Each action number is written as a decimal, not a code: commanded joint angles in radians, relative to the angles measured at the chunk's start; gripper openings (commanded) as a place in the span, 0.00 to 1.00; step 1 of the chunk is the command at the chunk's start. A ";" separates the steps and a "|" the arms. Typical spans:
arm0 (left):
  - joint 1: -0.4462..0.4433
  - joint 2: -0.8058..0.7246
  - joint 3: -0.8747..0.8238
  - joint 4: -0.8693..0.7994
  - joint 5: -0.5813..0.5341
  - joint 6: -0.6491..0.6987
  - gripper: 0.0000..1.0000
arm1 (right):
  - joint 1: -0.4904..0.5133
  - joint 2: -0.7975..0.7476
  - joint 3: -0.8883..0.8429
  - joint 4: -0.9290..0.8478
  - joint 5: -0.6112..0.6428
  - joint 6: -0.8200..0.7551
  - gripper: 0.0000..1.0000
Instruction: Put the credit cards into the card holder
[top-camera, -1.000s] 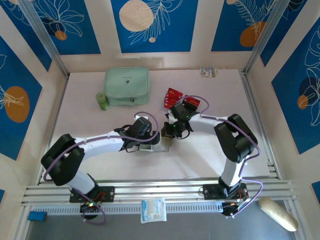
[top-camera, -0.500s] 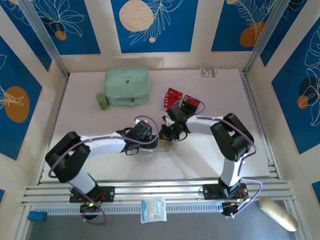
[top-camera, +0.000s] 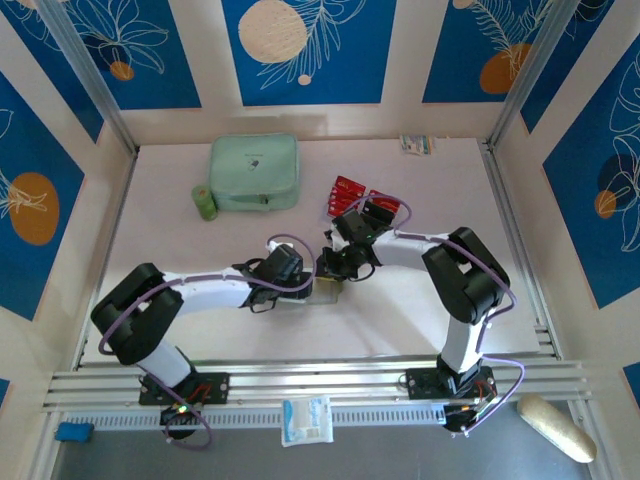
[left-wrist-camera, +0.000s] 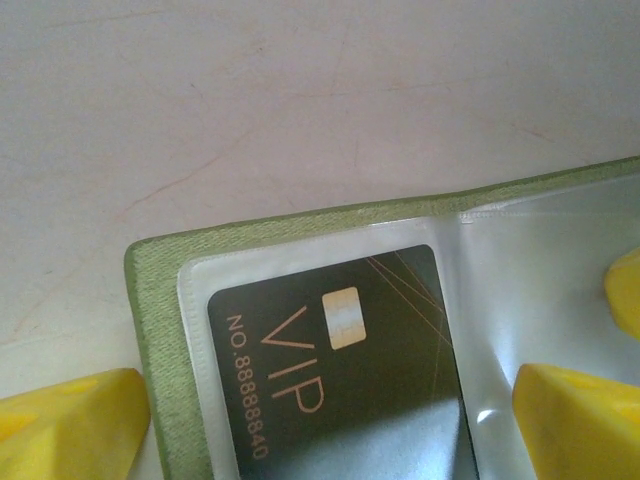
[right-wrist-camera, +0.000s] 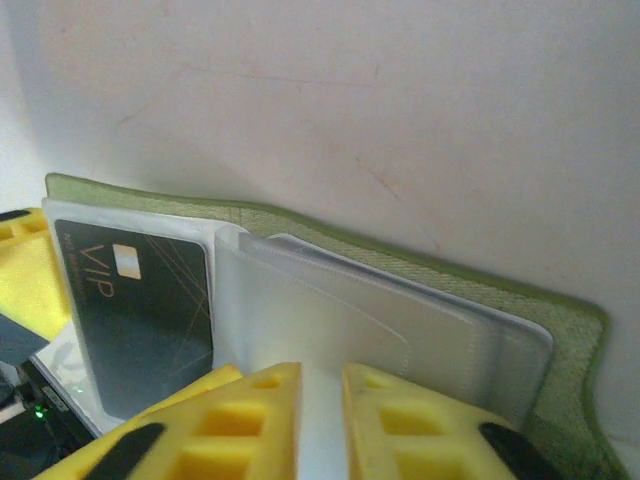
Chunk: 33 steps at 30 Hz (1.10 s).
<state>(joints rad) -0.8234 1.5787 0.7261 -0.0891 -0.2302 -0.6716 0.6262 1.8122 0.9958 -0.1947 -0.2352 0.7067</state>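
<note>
Black card (left-wrist-camera: 340, 380) seated in card holder (left-wrist-camera: 160, 300).
Left gripper (left-wrist-camera: 320, 405) wide astride holder; right gripper (right-wrist-camera: 320, 400) a slit apart: lift straight, don't snag the pocket (right-wrist-camera: 380, 330).

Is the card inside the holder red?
No, the card in the holder's clear pocket is black, with "VIP" printed on it.

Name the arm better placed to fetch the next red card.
Right. The red cards lie close beside the right arm, a short way past the right end effector. The left end effector stands open astride the card holder, farther from the pile.
</note>
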 joint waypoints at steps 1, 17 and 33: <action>-0.007 0.009 -0.031 0.016 0.014 0.004 0.93 | -0.008 -0.037 -0.023 -0.006 0.005 0.011 0.27; -0.006 -0.006 -0.053 0.031 0.008 0.003 0.89 | -0.009 -0.063 -0.072 0.037 0.025 0.048 0.51; -0.007 -0.009 -0.059 0.037 0.010 0.004 0.86 | -0.011 -0.098 -0.093 0.075 0.015 0.071 0.58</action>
<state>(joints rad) -0.8234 1.5631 0.6926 -0.0486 -0.2455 -0.6716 0.6205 1.7241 0.9180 -0.1314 -0.1951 0.7635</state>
